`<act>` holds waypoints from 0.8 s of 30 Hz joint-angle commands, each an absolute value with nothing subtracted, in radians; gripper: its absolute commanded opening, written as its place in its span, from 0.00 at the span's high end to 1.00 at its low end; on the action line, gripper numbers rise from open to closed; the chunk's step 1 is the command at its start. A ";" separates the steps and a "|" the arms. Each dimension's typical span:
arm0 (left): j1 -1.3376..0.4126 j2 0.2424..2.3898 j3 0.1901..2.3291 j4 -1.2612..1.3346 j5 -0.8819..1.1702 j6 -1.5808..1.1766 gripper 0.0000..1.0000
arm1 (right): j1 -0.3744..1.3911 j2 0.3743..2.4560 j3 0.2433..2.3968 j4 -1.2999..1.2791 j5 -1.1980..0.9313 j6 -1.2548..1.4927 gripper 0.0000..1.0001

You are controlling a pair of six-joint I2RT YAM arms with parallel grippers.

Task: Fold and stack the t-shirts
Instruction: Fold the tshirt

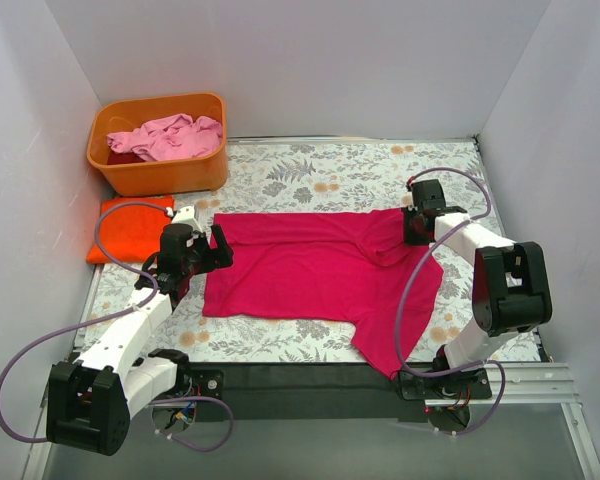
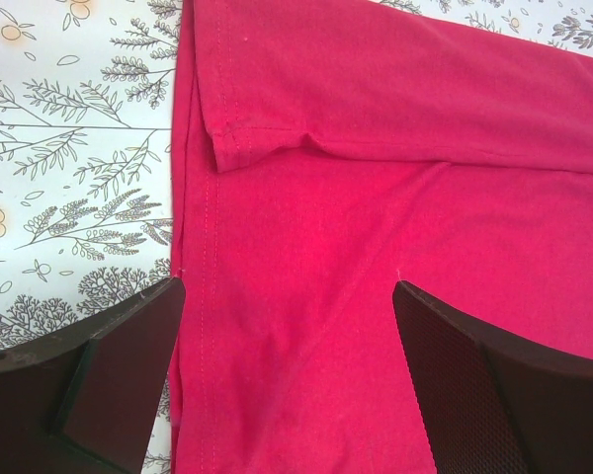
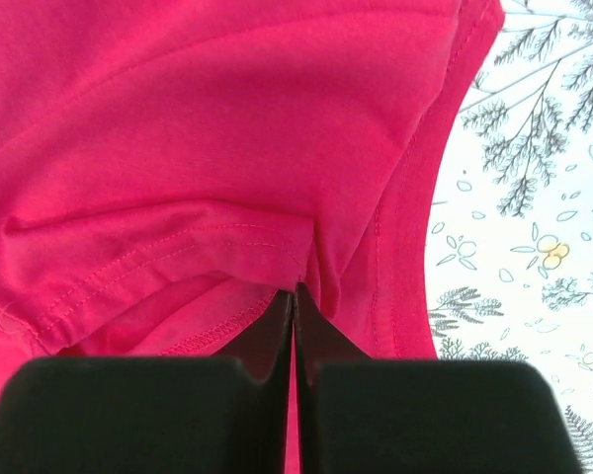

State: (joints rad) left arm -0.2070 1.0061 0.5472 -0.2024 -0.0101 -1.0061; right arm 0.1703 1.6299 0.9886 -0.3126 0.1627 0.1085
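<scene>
The right pincer (image 3: 295, 294) pinches a fold of the magenta shirt (image 3: 198, 118); the left pincer (image 2: 287, 291) hangs open over its edge.

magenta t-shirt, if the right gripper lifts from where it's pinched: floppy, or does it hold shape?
Probably floppy: the magenta t-shirt puckers where the right gripper pinches it. Likely light: it looks like thin cloth, lying flat on the table. Lifted from one point, the rest would probably sag and drag rather than keep its shape.

matt cloth t-shirt (image 1: 300, 272) (stitched hems), plastic tub (image 1: 170, 176)
</scene>
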 commanded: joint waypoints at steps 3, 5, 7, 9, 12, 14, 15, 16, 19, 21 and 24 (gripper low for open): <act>-0.212 0.988 0.548 -0.192 -0.008 -0.991 0.20 | 0.166 1.548 0.953 -0.307 0.179 0.133 0.99; -0.212 0.988 0.548 -0.193 -0.011 -0.991 0.20 | 0.164 1.493 0.911 -0.321 0.179 0.164 0.99; -0.212 0.988 0.548 -0.192 -0.015 -0.991 0.20 | 0.164 1.453 0.856 -0.325 0.175 0.195 0.99; -0.212 0.988 0.548 -0.193 -0.018 -0.989 0.20 | 0.166 1.398 0.818 -0.328 0.170 0.213 0.99; -0.212 0.994 0.548 -0.193 -0.017 -0.991 0.20 | 0.166 1.339 0.741 -0.325 0.143 0.247 0.99; -0.212 0.996 0.548 -0.195 -0.017 -0.991 0.20 | 0.166 1.315 0.698 -0.325 0.089 0.247 0.92; -0.212 0.997 0.548 -0.195 -0.017 -0.991 0.20 | 0.167 1.306 0.684 -0.327 0.071 0.244 0.90; -0.212 0.999 0.548 -0.195 -0.018 -0.991 0.20 | 0.167 1.295 0.675 -0.328 0.048 0.239 0.84; -0.212 1.000 0.546 -0.195 -0.018 -0.991 0.20 | 0.175 1.227 0.658 -0.328 0.051 0.221 0.65; -0.212 1.003 0.546 -0.195 -0.017 -0.992 0.20 | 0.187 1.171 0.676 -0.318 0.049 0.206 0.57; -0.212 1.009 0.549 -0.195 -0.015 -0.992 0.20 | 0.201 1.118 0.699 -0.249 -0.046 0.199 0.52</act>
State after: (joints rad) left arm -0.2070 1.0069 0.5472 -0.2024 -0.0109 -1.0058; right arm 0.1848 1.1736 0.6518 -0.3336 0.0391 0.2096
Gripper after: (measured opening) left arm 0.800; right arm 0.467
